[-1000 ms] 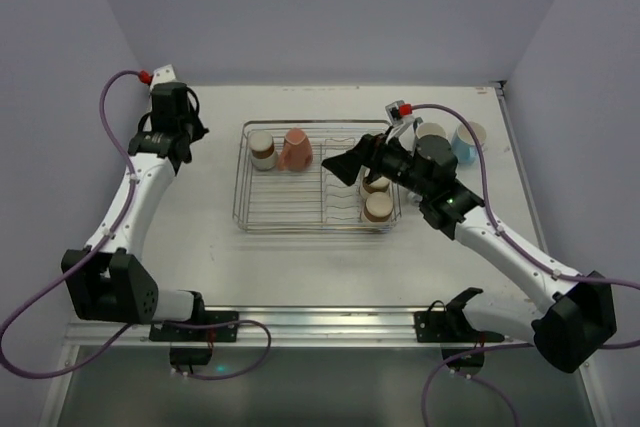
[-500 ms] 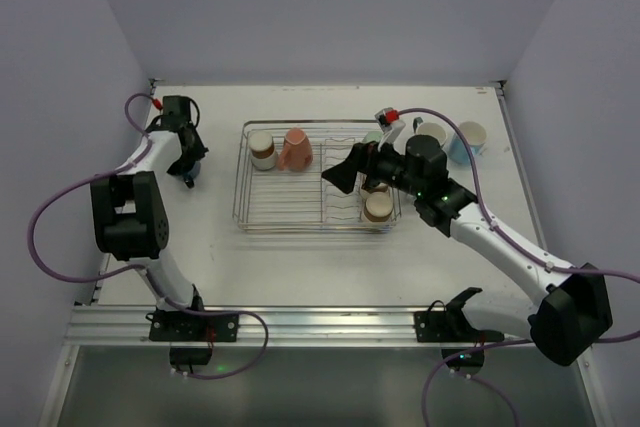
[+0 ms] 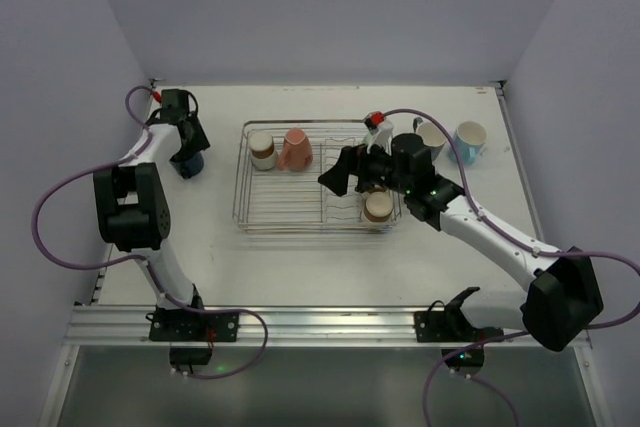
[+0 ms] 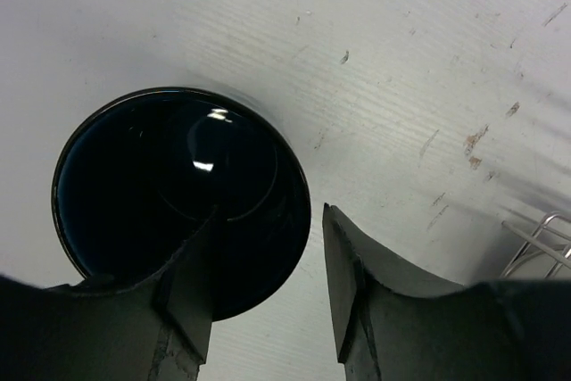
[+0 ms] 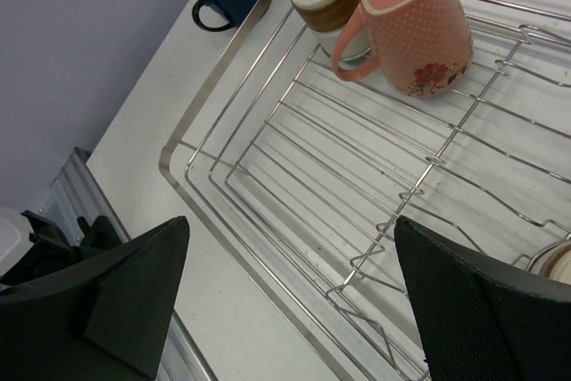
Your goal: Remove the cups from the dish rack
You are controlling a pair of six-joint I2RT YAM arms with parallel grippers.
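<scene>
The dish rack [image 3: 300, 209] stands mid-table. A brown-and-cream cup [image 3: 262, 149], a salmon pink mug [image 3: 296, 150] and two beige cups [image 3: 378, 206] are in it. A navy cup [image 3: 191, 163] stands on the table left of the rack. My left gripper [image 3: 187, 150] is over it. In the left wrist view the gripper [image 4: 269, 220] is open, with one finger inside the navy cup [image 4: 169, 176] and the other outside, clear of the rim. My right gripper [image 3: 336, 172] hovers wide open [image 5: 290, 229] over the rack's bare wires [image 5: 357, 149], short of the pink mug [image 5: 419, 28].
A cream cup [image 3: 432, 134] and a light blue cup [image 3: 468, 139] stand on the table right of the rack. The rack's corner [image 4: 535, 238] lies close to the navy cup. Walls close in the table at the left, right and back.
My left gripper has come down from the far left corner to the navy cup beside the rack. My right gripper has come down over the rack.
</scene>
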